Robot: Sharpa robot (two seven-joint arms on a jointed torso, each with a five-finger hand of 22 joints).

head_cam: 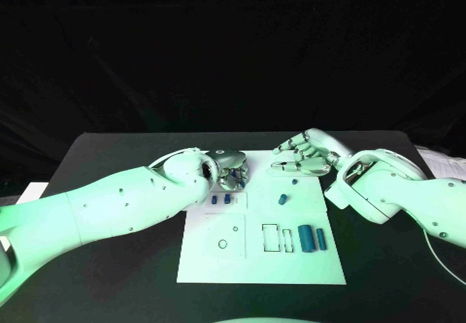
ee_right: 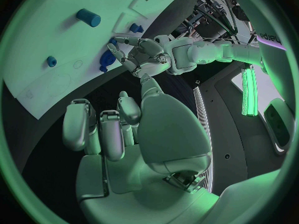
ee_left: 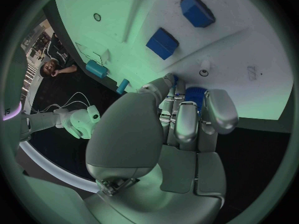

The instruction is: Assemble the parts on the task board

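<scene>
Under the left robot hand (ee_left: 187,119) fingertips, a blue part (ee_left: 195,92) rests on the task board (ee_left: 261,45).

The left robot hand (ee_left: 187,119) curls its fingers around a small blue part (ee_left: 196,93) at the edge of the white task board (ee_left: 261,59). Two blue block parts (ee_left: 163,43) lie on the board nearby.

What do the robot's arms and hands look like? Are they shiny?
Both arms are smooth, rounded white shells dotted with small screw holes. The left hand and right hand are silver metal, a bit shiny, with chunky jointed fingers ending in rounded pale pads. A thin cable runs beside the right arm.
</scene>
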